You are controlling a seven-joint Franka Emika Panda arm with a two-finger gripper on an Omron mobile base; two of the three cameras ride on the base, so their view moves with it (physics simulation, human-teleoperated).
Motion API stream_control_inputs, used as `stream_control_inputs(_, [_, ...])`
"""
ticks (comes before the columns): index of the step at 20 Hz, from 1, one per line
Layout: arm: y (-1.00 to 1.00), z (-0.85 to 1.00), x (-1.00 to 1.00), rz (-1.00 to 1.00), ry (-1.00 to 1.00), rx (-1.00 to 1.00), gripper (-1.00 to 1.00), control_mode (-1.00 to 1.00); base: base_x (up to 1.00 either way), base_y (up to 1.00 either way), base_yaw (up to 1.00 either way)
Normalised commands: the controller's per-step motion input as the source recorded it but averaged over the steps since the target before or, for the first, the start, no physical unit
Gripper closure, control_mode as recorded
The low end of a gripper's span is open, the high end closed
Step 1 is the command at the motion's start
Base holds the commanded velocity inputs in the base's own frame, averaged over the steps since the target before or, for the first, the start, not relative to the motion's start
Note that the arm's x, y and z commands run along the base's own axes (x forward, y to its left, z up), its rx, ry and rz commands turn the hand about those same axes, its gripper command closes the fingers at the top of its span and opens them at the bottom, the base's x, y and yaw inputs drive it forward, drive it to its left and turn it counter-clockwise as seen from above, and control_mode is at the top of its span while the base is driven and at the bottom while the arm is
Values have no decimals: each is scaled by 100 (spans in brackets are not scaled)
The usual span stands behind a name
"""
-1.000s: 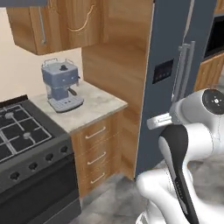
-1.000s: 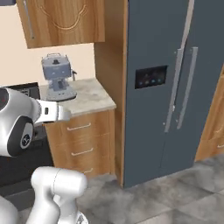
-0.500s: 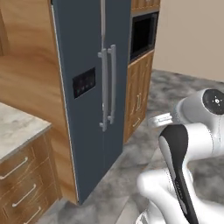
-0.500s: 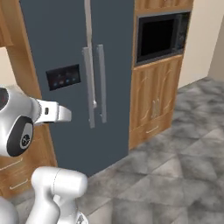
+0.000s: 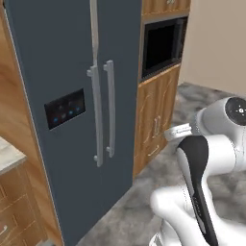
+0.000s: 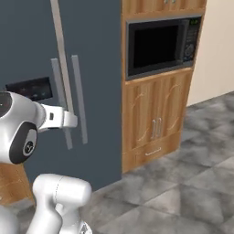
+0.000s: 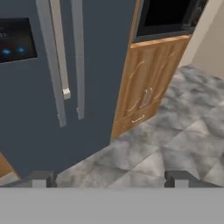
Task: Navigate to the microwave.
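Hand (image 7: 109, 177) (spread, empty) facing fridge

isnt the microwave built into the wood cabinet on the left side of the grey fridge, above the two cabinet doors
Not quite. The microwave is built into the wood cabinet on the right side of the grey fridge, not the left. It does sit above the two cabinet doors. The right base view shows this most clearly.

Ahead of you, dark grey fridge (image 5: 72, 72) with two upright handles and a dispenser panel (image 5: 65, 108), wooden cabinet doors (image 6: 157, 114) beside it, grey stone floor (image 6: 183, 192).
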Motion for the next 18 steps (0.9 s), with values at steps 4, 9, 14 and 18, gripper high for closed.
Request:
stream_control_inputs(4, [0,0,0,0,0,0,-100,100,60,-100,50])
stream_control_inputs(9, [0,0,0,0,0,0,-100,100,57,-100,50])
stream_control_inputs(14, [0,0,0,0,0,0,-100,100,48,-100,40])
stream_control_inputs(18, [0,0,0,0,0,0,-100,100,46,-100,40])
